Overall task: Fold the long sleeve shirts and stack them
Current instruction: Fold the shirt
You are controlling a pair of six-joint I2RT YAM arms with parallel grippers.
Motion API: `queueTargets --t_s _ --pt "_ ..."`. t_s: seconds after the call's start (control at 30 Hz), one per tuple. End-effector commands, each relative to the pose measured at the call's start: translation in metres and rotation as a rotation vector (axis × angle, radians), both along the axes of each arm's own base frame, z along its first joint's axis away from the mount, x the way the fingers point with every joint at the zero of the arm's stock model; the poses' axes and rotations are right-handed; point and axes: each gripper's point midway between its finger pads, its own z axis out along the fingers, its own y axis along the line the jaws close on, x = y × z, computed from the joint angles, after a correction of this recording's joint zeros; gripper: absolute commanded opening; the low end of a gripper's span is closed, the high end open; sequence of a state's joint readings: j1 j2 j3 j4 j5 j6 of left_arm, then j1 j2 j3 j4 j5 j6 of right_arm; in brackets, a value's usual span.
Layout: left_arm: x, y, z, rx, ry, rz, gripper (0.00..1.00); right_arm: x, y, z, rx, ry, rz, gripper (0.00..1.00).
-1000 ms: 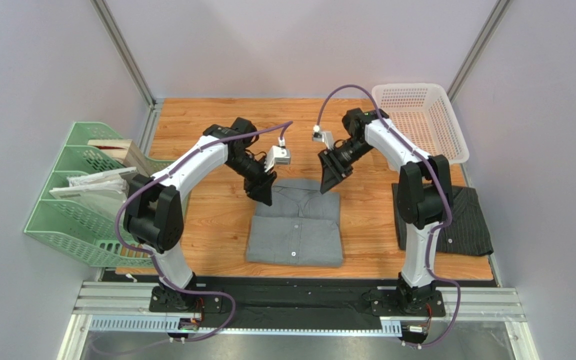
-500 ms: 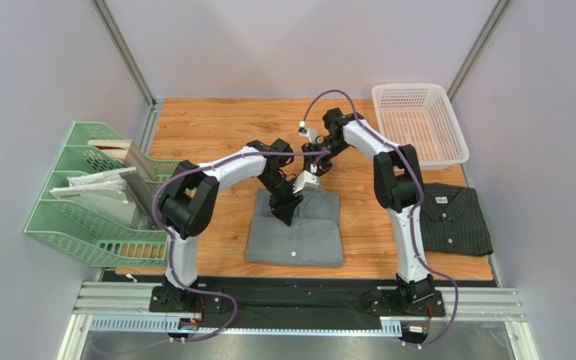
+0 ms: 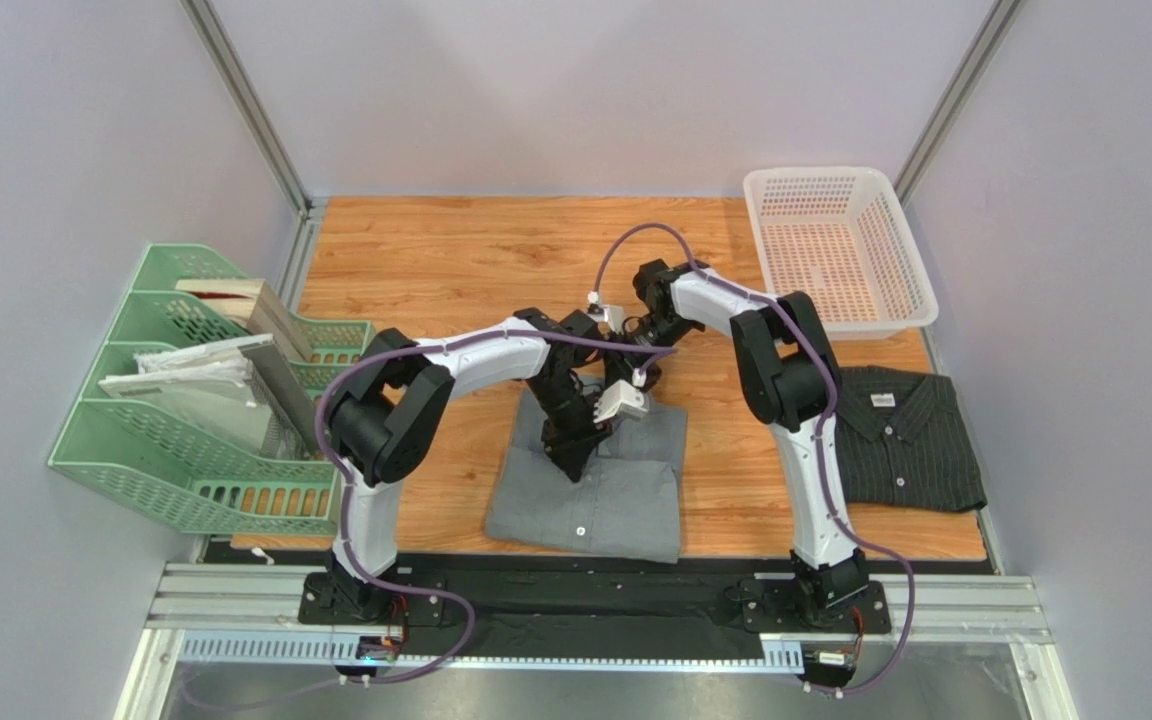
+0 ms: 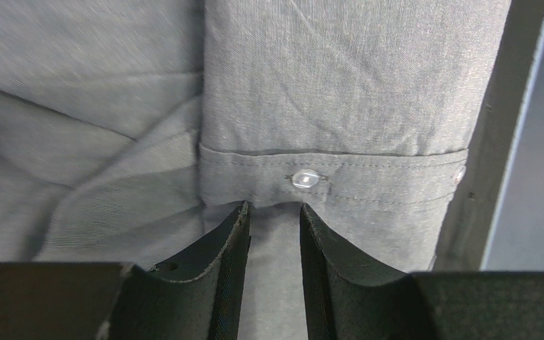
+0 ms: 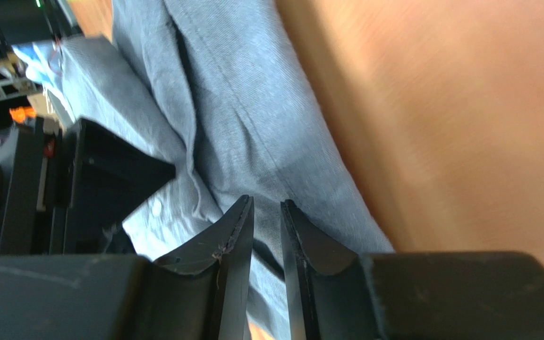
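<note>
Over grey shirt (image 3: 612, 503): left tool (image 4: 273, 207), right tool (image 5: 266, 201) both narrowly parted, cloth in gap, can't tell if gripping. Only overhead shows pinstriped shirt (image 3: 920, 443) to its right.

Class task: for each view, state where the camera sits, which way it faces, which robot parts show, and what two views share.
Top external: fixed above and behind the robot, looking down on the table; left arm and right arm show.
Left wrist: on the left arm, facing the grey shirt and its button; left gripper shows.
Right wrist: on the right arm, facing along the shirt's edge and bare table; right gripper shows.
Shared: both wrist views show the grey shirt.
</note>
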State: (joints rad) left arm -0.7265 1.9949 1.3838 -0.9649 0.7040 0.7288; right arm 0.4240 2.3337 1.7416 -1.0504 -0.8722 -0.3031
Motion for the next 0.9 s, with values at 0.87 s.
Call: queueTargets --t_s 0.87 --pt "-0.014 0.005 0.006 0.037 -0.042 -0.108 0.52 -0.005 -0.014 0.017 -0.032 -0.03 0.008 0.28"
